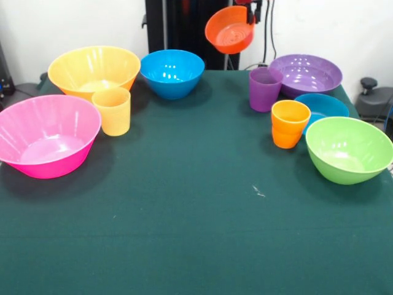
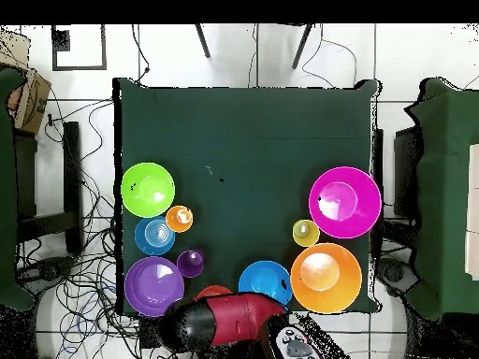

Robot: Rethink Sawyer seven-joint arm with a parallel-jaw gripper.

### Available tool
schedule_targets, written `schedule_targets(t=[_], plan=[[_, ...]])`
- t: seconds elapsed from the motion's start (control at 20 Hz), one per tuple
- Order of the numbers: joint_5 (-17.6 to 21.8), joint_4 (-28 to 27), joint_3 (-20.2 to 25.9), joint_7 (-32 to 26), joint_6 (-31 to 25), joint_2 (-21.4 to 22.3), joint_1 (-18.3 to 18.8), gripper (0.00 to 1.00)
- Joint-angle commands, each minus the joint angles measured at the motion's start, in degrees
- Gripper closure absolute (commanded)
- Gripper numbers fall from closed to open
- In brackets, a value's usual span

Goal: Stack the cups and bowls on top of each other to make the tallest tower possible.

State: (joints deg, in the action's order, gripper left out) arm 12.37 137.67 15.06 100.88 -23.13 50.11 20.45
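Pincer (image 1: 250, 13) holds small red-orange bowl (image 1: 229, 29) tilted, aloft; no legible writing.

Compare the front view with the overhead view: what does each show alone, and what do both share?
Front only: the small red-orange plastic bowl tilted in the air above the table's far edge. Overhead only: the whole green table, cables on the floor, and the red and black arm covering most of that bowl. Both: the big pink plastic bowl beside the yellow-orange tumbler.
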Motion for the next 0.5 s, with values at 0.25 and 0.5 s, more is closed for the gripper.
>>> schedule_targets(t=[0.25, 0.5], plan=[[-7.4, -3.9, 5.8, 5.3, -8.6, 0.9, -1.8, 1.00], [-7.7, -7.8, 5.1, 5.0, -11.7, 0.1, -3.1, 1.00]])
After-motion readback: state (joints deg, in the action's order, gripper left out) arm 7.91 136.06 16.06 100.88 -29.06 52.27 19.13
